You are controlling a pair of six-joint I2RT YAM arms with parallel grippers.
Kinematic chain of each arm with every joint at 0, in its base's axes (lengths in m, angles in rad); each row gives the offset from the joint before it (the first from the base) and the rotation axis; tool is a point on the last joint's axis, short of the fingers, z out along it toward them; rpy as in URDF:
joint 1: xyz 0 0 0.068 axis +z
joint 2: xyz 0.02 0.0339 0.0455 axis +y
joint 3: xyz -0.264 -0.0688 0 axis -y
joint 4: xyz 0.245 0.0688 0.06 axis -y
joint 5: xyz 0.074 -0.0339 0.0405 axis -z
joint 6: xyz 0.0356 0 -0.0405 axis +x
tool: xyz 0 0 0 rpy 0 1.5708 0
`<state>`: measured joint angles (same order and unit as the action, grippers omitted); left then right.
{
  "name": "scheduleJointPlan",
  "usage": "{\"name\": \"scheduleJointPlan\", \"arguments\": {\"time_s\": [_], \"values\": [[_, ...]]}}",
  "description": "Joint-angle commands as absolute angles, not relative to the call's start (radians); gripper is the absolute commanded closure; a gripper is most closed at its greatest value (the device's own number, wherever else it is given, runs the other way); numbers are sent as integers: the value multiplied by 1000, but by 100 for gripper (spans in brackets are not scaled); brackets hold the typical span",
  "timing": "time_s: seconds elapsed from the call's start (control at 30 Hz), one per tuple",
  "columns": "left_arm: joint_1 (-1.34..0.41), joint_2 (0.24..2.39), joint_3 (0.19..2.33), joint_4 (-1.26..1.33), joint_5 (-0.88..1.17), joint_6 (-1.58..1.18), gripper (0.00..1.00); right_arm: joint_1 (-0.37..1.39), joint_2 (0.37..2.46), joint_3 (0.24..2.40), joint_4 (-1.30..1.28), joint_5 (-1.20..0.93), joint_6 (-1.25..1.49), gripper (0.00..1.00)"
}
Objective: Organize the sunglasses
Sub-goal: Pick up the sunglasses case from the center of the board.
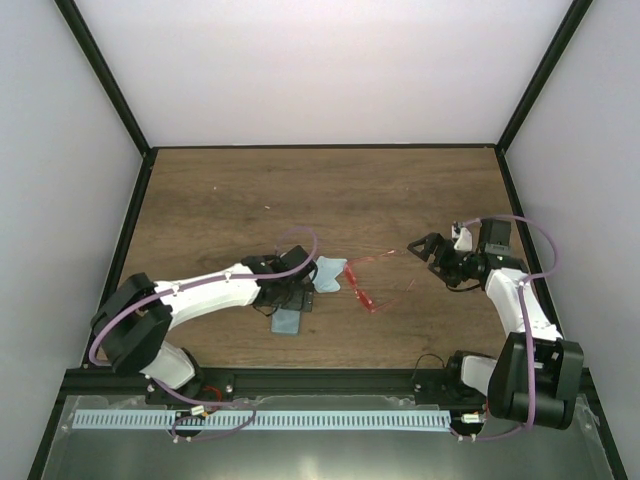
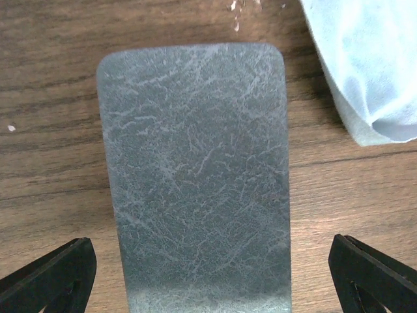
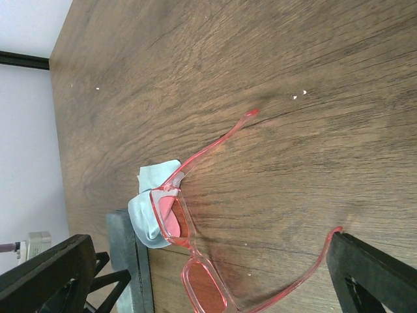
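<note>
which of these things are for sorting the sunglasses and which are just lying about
For the job:
sunglasses
case, probably where they go

Lying about:
cloth

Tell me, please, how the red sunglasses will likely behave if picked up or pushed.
The sunglasses probably weigh little: the frame is thin plastic. Their slim side arms are unfolded, so they may flex if gripped there. Pushed, they would likely slide, not roll.
</note>
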<state>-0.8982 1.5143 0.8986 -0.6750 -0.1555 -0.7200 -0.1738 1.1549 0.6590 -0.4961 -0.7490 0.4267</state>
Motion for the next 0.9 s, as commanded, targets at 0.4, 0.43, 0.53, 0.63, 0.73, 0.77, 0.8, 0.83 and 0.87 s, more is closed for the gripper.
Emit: {"name": "scheduleJointPlan", "arguments": {"time_s": [0.4, 0.43, 0.53, 0.63, 0.73, 0.77, 0.8, 0.83, 0.87], "values": [[-894, 1572, 893, -676, -133, -676, 23, -164, 1166, 689, -530, -729, 413, 0], [-893, 1574, 894, -675, -130, -673, 27, -164, 1167, 691, -531, -729, 414, 0], [-890, 1578, 896, -674, -118, -668, 36, -164, 1163, 693, -533, -730, 413, 0], [-886, 1561, 894, -668, -119, -674, 37, -164, 1157, 699, -549, -709, 404, 0], [-869, 1537, 890, -640, -66, -660, 39, -164, 1152, 716, -574, -670, 388, 0], [-860, 1522, 887, -620, -31, -653, 40, -164, 1149, 722, -577, -670, 386, 0], [-848, 1503, 884, -599, 6, -649, 40, -163, 1147, 726, -579, -677, 386, 0], [-833, 1476, 882, -578, 46, -642, 40, -164, 1145, 730, -578, -687, 388, 0], [-809, 1457, 881, -559, 92, -634, 42, -164, 1144, 734, -578, -699, 390, 0]]}}
